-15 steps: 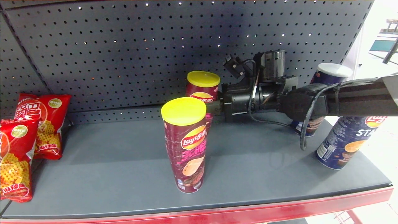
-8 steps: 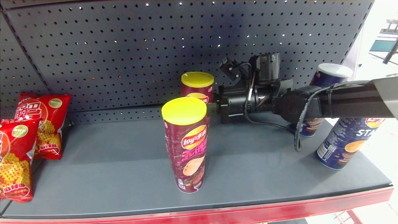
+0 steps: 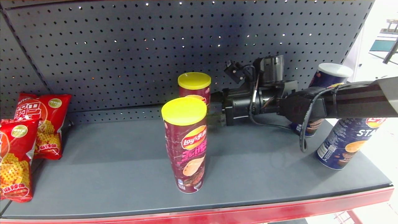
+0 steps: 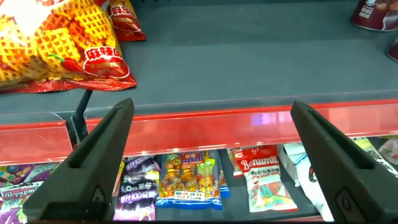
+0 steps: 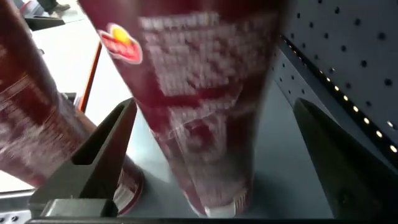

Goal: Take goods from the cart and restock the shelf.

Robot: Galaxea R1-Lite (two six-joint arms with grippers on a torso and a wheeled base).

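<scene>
Mid-frame, the right hand (image 3: pixel 210 115) is open around the rear can (image 3: pixel 194 90), which stands on the shelf (image 3: pixel 124 161); next, it should withdraw without nudging it.

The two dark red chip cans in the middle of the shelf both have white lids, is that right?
Not quite. The front can and rear can, dark red, in the middle of the shelf, both have yellow lids, not white, as the head view shows.
</scene>
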